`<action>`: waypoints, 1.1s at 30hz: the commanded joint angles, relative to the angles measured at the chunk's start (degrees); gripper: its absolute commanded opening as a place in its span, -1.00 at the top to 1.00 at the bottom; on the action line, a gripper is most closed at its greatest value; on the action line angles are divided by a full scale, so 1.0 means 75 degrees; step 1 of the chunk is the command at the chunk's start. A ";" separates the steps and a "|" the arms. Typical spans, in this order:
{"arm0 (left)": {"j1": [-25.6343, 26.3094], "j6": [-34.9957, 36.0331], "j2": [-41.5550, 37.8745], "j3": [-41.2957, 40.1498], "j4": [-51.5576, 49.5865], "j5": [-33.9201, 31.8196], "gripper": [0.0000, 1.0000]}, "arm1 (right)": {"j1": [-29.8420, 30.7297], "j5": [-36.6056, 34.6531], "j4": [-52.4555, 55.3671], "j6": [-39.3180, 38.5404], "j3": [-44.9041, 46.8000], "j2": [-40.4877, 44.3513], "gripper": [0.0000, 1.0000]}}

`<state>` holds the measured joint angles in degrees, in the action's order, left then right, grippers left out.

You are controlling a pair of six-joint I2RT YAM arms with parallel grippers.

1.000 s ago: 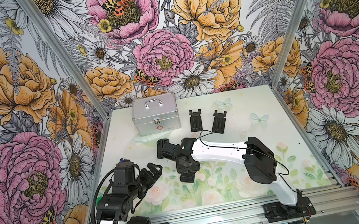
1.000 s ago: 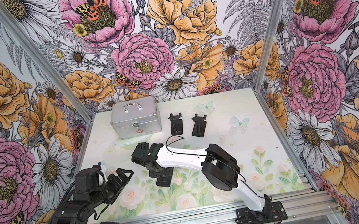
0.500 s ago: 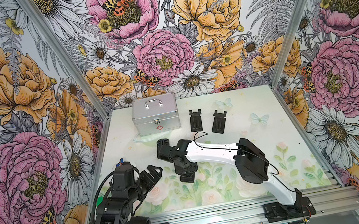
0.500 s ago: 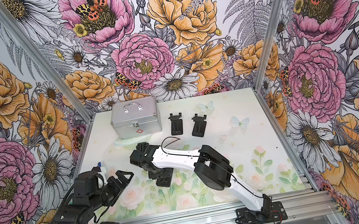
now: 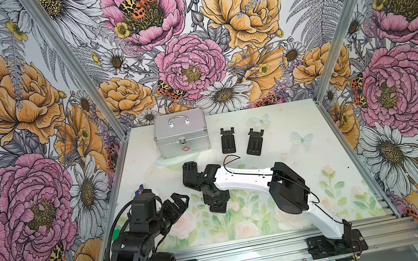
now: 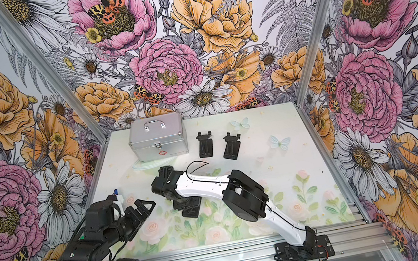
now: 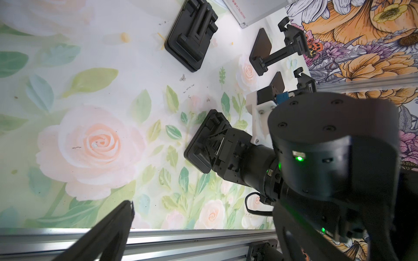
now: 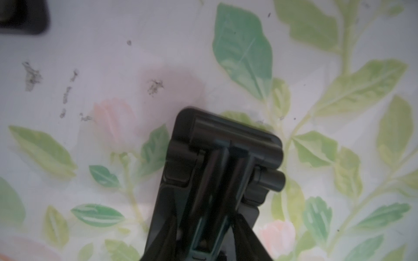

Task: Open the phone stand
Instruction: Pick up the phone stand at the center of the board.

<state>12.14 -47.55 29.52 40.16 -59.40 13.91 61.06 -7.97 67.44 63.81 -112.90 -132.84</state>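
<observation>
A black folded phone stand (image 5: 219, 207) (image 6: 192, 213) lies flat on the floral table mat. My right gripper (image 5: 215, 198) (image 6: 185, 202) points straight down on it. In the right wrist view the phone stand (image 8: 226, 135) has its middle arm between the two fingers of the right gripper (image 8: 210, 226). The left wrist view shows the same gripper at the phone stand (image 7: 196, 156). My left gripper (image 5: 178, 200) (image 6: 143, 208) hovers open to the left of it, holding nothing; both of its fingers (image 7: 108, 230) show in the left wrist view.
A silver case (image 5: 181, 136) (image 6: 157, 139) stands at the back left. Two unfolded black stands (image 5: 228, 141) (image 5: 255, 142) sit beside it. Another folded stand (image 7: 192, 34) lies near the case. An aluminium rail (image 5: 253, 254) runs along the front edge.
The right gripper's jaws have narrowed around the stand's middle arm, and the right arm's elbow has shifted a little to the left. The left arm has barely moved.
</observation>
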 commanded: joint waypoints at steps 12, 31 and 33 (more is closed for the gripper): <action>-0.0013 0.0189 -0.0190 -0.0015 -0.0190 0.0195 -0.98 | -0.0078 -0.0197 0.0090 -0.0003 0.0075 0.0270 1.00; 0.0112 0.0948 0.1954 0.1309 0.0785 0.0568 -0.98 | -0.1263 0.1455 -0.0975 -0.1275 0.1274 0.3261 1.00; 0.0296 0.0987 0.2316 0.1436 0.1188 0.0685 -0.98 | -0.1524 0.1987 -0.1392 -0.1497 0.1625 0.3661 1.00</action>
<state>12.95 -41.91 44.64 48.62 -56.49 16.36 51.29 0.89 62.17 56.18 -102.94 -108.75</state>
